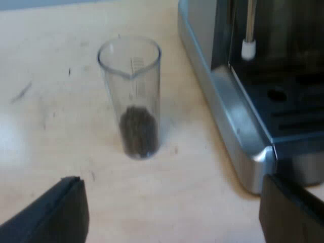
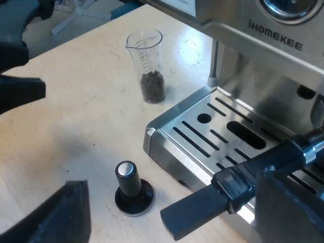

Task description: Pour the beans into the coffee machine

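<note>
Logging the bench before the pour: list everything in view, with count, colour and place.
glass: one, clear, upright on the table beside the machine
beans: small dark heap, in the glass's bottom
machine: one, silver, slotted drip tray at its front
wand: one, metal with a white tip, over the tray's edge
tamper: one, black knob, upright on the table near the tray's corner
handle: one, dark, jutting out over the tray
table: one, light wood
left fingers: two, black, open, short of the glass
right fingers: two, black, open, above tamper and handle
</note>
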Available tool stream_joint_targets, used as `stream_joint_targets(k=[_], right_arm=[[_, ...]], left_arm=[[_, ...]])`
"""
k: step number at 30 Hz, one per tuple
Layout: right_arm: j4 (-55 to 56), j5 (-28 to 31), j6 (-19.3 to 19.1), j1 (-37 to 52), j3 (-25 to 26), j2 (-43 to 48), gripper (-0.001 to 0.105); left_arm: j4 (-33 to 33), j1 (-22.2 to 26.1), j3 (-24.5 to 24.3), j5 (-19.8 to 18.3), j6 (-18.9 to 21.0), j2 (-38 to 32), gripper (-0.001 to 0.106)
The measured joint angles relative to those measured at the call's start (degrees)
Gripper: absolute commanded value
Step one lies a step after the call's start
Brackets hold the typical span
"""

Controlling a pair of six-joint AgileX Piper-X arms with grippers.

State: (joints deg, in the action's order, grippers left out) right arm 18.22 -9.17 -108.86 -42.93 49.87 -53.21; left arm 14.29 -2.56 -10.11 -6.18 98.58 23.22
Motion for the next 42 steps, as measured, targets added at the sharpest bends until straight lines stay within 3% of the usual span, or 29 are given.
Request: stream_joint_targets(k=[16, 22, 27, 36, 42], right_arm=[[0.0, 0.0, 0.0, 0.0, 0.0, 0.0, 0.069], [0.0, 0.0, 0.0, 0.0, 0.0, 0.0, 0.069], [0.0, 0.0, 0.0, 0.0, 0.0, 0.0, 0.069], [0.0, 0.0, 0.0, 0.0, 0.0, 0.0, 0.069], [0.0, 0.0, 0.0, 0.0, 0.0, 0.0, 0.069]], left_arm=[[-25.94, 0.0, 0.0, -0.12, 0.0, 21.66, 0.072], [-30.55, 0.0, 0.0, -0.12, 0.05, 28.4, 0.073], [-35.11, 0.0, 0.0, -0.12, 0.05, 33.28, 0.084], [-44.21, 0.0, 0.0, -0.12, 0.27, 45.03, 0.084], [-55.06, 0.0, 0.0, 0.03, 4.47, 52.76, 0.084]])
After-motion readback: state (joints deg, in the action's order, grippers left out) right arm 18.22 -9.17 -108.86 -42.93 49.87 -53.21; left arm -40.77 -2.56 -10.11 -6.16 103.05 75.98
